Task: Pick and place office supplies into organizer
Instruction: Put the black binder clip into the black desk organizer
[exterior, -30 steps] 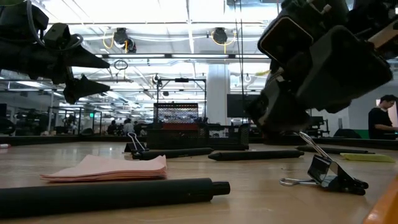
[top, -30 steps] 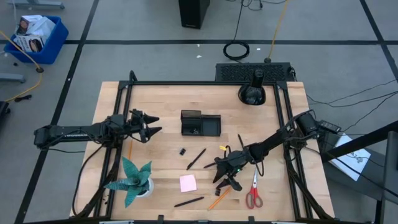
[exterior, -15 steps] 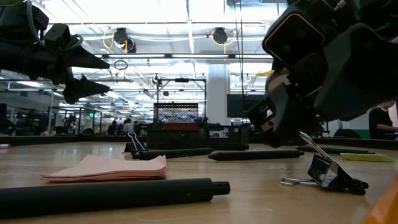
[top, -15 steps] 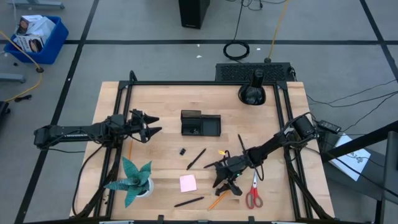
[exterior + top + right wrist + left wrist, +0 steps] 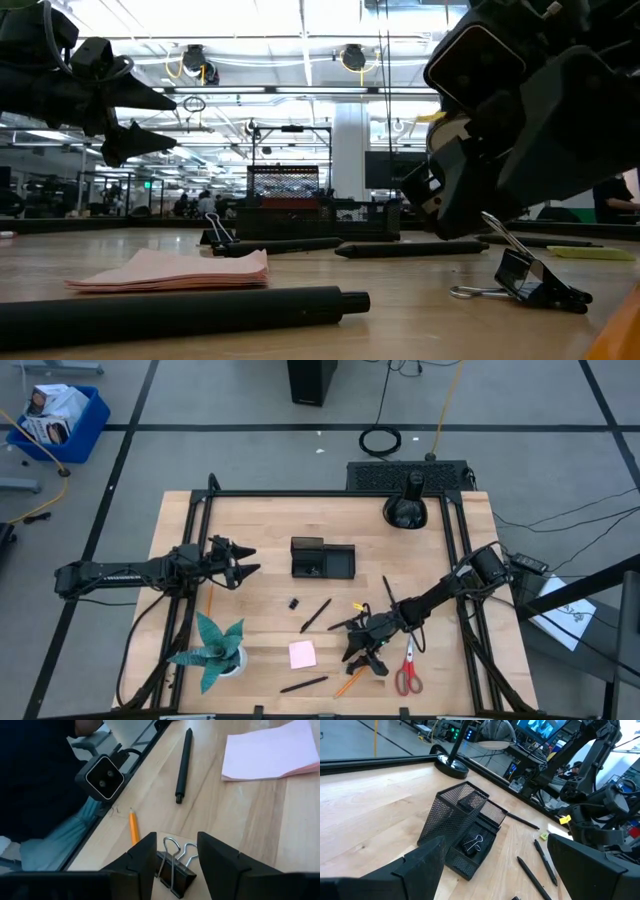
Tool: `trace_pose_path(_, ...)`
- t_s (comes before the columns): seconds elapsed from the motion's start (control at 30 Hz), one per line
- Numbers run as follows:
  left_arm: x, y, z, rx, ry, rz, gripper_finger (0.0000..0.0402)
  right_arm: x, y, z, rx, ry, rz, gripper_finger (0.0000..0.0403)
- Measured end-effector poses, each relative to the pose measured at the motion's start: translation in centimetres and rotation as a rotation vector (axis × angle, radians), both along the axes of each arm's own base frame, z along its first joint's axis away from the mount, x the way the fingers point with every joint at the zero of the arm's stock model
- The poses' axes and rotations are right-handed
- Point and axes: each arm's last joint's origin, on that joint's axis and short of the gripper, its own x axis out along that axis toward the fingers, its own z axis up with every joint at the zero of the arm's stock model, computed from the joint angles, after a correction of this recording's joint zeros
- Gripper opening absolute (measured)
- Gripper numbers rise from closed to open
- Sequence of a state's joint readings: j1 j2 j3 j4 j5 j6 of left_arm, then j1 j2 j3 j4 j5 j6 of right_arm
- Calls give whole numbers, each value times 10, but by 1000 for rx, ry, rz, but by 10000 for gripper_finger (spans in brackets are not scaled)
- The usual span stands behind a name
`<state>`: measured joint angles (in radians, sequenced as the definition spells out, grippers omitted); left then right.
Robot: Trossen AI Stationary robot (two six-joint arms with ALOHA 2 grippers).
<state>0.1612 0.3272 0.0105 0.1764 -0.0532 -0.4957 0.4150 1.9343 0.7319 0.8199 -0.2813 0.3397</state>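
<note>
Right claw [image 5: 174, 851] is down low at the near side of the tabletop [image 5: 260, 520], fingers partly open either side of a binder clip [image 5: 175, 870], not pinching it yet. So we're at the pickup step. Next I'd guess: squeeze, lift, carry far-left to the organizer [image 5: 322, 558]. Left claw [image 5: 243, 560] hangs wide open, holding nothing.

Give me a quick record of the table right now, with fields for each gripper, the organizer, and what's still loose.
left gripper: open, raised at the table's left side, waiting
right gripper: fingers apart, straddling a small black binder clip with silver wire handles, not closed on it
organizer: black mesh desk tray, one binder clip inside
loose items: pink sticky-note pad, black pens, orange pencil, red-handled scissors
</note>
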Motion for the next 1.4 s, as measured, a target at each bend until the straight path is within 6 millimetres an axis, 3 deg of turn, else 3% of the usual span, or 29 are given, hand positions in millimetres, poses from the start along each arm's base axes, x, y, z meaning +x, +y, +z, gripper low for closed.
trace_pose_path(0.77, 0, 0, 0, 10, 4, -2, 351, 6, 8, -8, 19, -5, 18, 101)
trace_pose_path(0.97, 0, 0, 0, 11, 3, -2, 351, 5, 9, -9, 31, 11, 67, 72)
trace_pose_path(1.2, 0, 0, 0, 10, 3, -1, 351, 5, 6, -9, 1, -10, 88, 7)
trace_pose_path(1.4, 0, 0, 0, -4, 0, 0, 351, 10, -2, -7, -5, -48, 55, 3)
